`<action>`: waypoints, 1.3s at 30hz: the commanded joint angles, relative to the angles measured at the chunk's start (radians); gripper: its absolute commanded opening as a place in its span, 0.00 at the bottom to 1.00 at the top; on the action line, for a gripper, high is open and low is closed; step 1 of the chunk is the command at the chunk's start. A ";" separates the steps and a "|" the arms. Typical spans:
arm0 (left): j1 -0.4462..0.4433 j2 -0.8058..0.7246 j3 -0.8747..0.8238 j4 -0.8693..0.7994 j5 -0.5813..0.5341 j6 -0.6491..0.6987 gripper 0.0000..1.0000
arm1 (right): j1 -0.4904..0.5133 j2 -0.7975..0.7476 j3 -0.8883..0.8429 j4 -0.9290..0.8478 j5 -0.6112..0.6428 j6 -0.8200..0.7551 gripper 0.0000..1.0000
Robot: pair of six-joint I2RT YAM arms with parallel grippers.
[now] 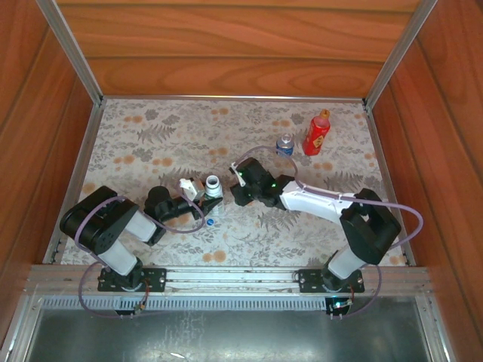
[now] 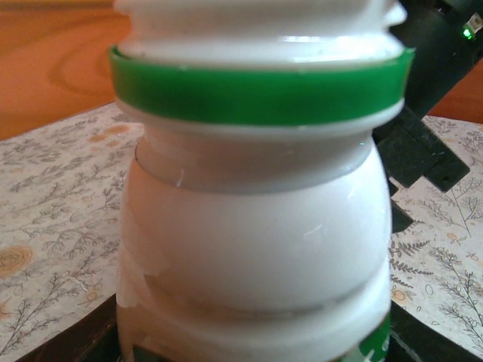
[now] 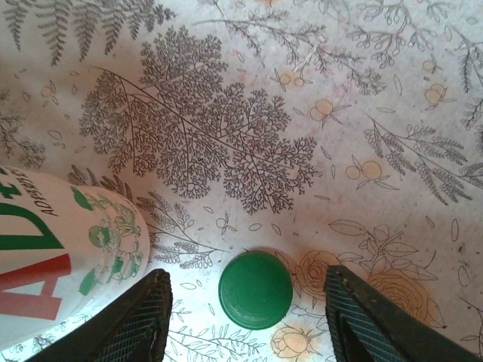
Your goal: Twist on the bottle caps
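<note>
The left tool (image 1: 204, 194) was pinching the white bottle (image 1: 213, 185) high on its body. In the left wrist view, dark finger parts flanked the upper body of the white bottle (image 2: 256, 249) on both sides. The bottle stood upright on the floral-patterned table (image 1: 151, 143). Its threaded neck was bare, with a green ring (image 2: 260, 94) just under the threads.

Just to the right of the white bottle, the right tool (image 1: 240, 177) pointed down at the table. In the right wrist view its jaws stood spread. The green cap (image 3: 255, 289) lay flat on the table, seen between the two ribbed fingers (image 3: 143, 317), touching neither of them. The right tool (image 3: 247, 280) was behind and to the right of that cap. The white bottle (image 3: 60, 256), with its green-and-red label, stood just outside the left-hand finger, near the cap but apart from it.

The green cap (image 1: 209, 222) lay on the table just in front of the white bottle, on the side toward the arm bases. The short clear bottle (image 1: 284, 145) stood behind and to the right of the white bottle, well apart from it. The red bottle (image 1: 316, 134) stood farther right, just beside the clear one. It carried an orange cap (image 1: 324, 114) on its neck. Whether that cap was screwed tight could not be told.
</note>
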 commanded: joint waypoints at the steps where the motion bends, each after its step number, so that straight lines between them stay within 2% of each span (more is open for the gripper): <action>1: -0.011 0.015 0.004 -0.022 0.019 0.011 0.57 | 0.011 0.056 0.026 -0.067 0.002 0.012 0.59; 6: -0.012 0.013 0.005 -0.024 0.021 0.010 0.57 | 0.011 0.148 0.061 -0.076 -0.009 0.013 0.61; 12: -0.012 0.015 0.006 -0.026 0.021 0.012 0.57 | 0.011 0.184 0.056 -0.064 -0.008 0.015 0.62; 30: -0.013 0.016 0.007 -0.031 0.026 0.013 0.57 | 0.011 0.187 0.054 -0.048 -0.027 0.024 0.45; 39: -0.012 0.012 0.007 -0.035 0.026 0.013 0.57 | 0.011 0.152 0.055 -0.072 -0.023 0.031 0.45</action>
